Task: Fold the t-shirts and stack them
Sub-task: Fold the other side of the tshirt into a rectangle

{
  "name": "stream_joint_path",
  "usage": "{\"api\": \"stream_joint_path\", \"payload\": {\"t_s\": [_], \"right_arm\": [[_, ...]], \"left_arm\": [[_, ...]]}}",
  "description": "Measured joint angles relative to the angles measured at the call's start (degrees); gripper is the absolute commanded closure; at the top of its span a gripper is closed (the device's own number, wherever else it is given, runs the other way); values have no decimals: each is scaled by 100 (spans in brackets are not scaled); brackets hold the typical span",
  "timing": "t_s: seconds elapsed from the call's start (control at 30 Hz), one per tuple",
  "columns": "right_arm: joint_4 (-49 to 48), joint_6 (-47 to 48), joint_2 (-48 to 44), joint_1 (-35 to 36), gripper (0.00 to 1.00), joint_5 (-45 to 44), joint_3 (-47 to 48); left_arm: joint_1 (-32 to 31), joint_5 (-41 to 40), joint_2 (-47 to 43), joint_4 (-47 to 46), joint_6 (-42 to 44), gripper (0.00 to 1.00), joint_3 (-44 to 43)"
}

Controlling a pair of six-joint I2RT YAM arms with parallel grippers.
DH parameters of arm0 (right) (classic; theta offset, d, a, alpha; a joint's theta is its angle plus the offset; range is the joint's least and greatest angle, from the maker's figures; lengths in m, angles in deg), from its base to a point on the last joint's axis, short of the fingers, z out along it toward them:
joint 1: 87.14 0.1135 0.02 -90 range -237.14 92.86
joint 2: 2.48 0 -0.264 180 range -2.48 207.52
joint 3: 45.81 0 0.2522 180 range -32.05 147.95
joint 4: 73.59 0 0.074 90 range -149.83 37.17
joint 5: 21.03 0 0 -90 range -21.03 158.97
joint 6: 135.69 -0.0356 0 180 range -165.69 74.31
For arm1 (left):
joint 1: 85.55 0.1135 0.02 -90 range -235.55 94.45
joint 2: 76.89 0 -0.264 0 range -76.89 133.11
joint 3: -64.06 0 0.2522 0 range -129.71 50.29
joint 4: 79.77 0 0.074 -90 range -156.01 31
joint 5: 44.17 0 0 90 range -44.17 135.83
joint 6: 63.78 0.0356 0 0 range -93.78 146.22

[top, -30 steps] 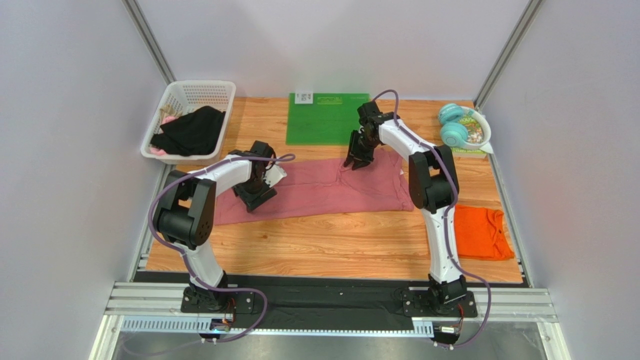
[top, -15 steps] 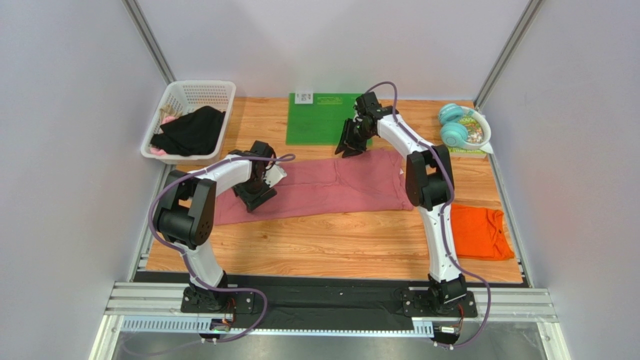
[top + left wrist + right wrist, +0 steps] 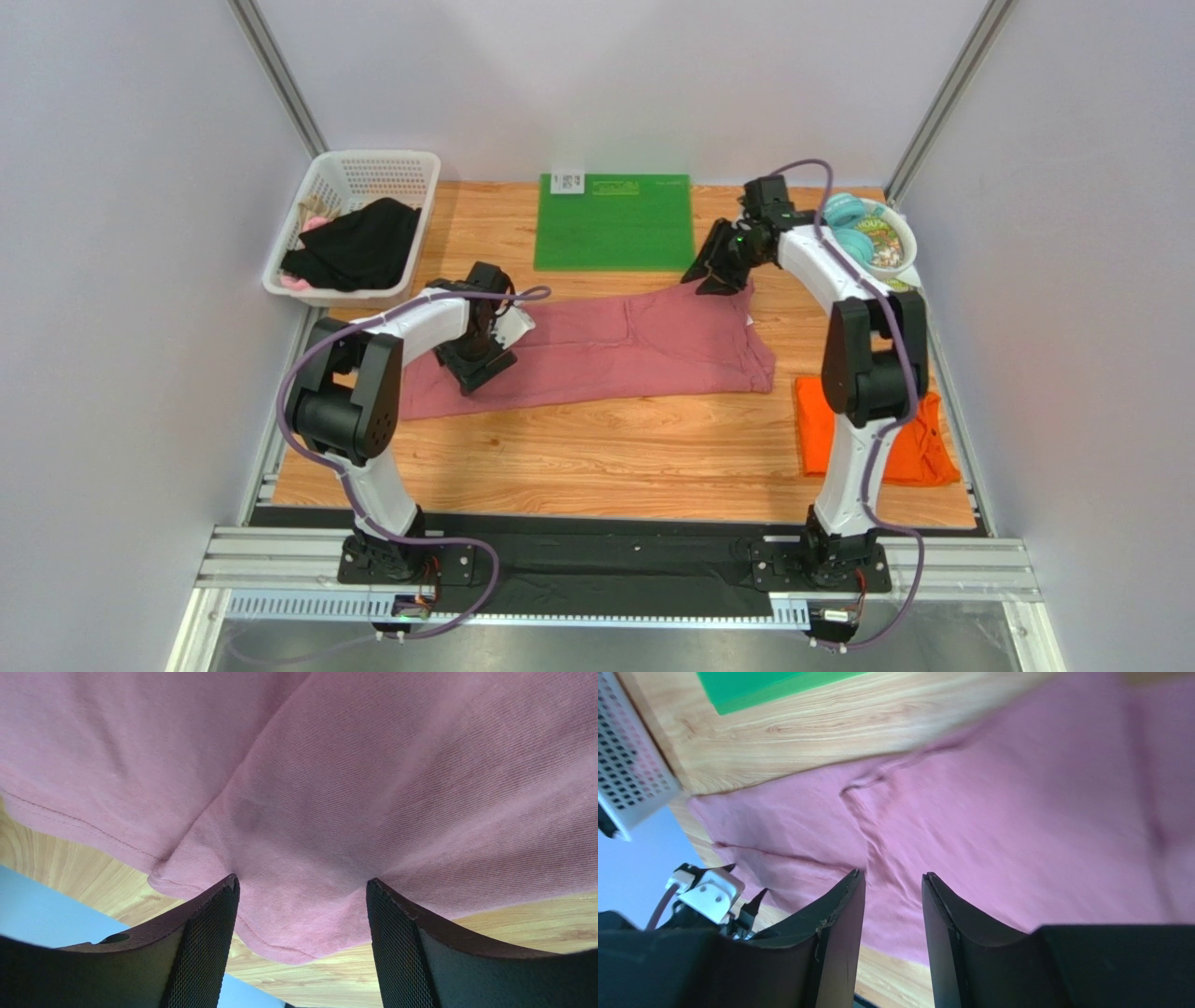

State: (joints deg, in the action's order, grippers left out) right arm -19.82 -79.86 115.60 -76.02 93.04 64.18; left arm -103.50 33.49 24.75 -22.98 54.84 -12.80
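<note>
The rose-pink t-shirt (image 3: pixel 617 343) is lying flat across the middle of the wooden table (image 3: pixel 631 448). The left gripper (image 3: pixel 471 373) is sitting at its left end, fingers spread wide over the hem and clamping nothing. The right gripper (image 3: pixel 718 273) is hovering over its far right corner, fingers narrowly parted and empty. The orange t-shirt (image 3: pixel 929 445) is lying at the table's right edge, partly behind the right arm.

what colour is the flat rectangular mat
The flat rectangular mat is bright green, seen best in the top external view.

My left arm (image 3: pixel 407 325) arches over a raised elbow, and my left gripper (image 3: pixel 302 885) points steeply down, jaws spread wide. My right arm (image 3: pixel 859 301) reaches far forward, wrist turned in toward the left. My right gripper (image 3: pixel 892 876) is raised, jaws parted by a narrow gap.
</note>
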Motion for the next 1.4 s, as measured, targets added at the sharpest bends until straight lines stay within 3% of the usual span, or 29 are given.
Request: {"api": "stream_joint_path", "payload": {"t_s": [0.13, 0.3, 0.5, 0.77, 1.03, 1.2, 1.4], "right_arm": [[-269, -225, -809, -372, 59, -170, -911], [-358, -446, -737, -302, 60, -219, -1412], [74, -621, 59, -225, 61, -264, -1279], [748, -192, 28, -133, 55, -1084, -610], [1084, 142, -1423, 251, 55, -1331, -584], [1078, 57, -2323, 339, 56, -1628, -1353], [1276, -31, -1849, 339, 57, -1965, -1867]], "left_arm": [[9, 2, -24, 2, 0, 27, -33], [11, -2, -87, -4, 0, 27, -35], [11, -26, -87, -9, 0, 27, -35], [118, -144, -181, -52, -9, 27, -400], [289, -238, -413, -398, -17, 27, -817], [345, -304, -304, -632, 70, 27, -538], [354, -328, 151, -837, 337, 27, -407]]}}
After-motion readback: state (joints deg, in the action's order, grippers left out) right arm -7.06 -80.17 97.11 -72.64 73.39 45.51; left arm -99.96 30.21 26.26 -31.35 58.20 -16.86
